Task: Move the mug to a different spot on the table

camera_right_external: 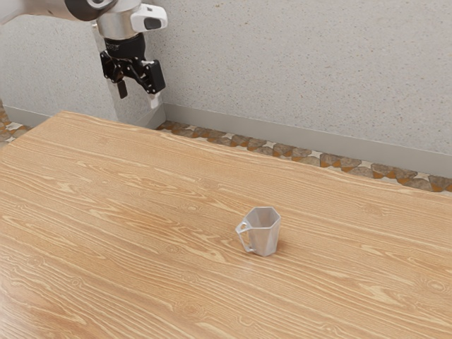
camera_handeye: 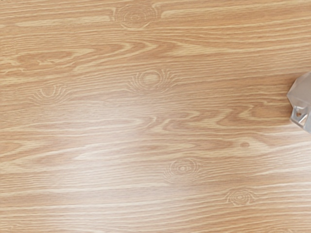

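A small silver-grey mug (camera_right_external: pixel 260 230) with a faceted, six-sided rim stands upright on the wooden table (camera_right_external: pixel 106 205), its handle turned toward the exterior view's left. My black gripper (camera_right_external: pixel 136 90) hangs high above the table's far left part, well away from the mug and clear of the wall behind. Its fingers point down, stand apart and hold nothing. In the wrist view a slice of the mug (camera_handeye: pixel 302 102) pokes in at the picture's edge, far off to the side of my hand, with bare wood grain (camera_handeye: pixel 146 121) under the hand.
A grey speckled wall (camera_right_external: pixel 304 63) with a baseboard runs behind the table. A strip of cobbled floor (camera_right_external: pixel 339 161) lies between the wall and the table's far edge. Wood surface stretches on all sides of the mug.
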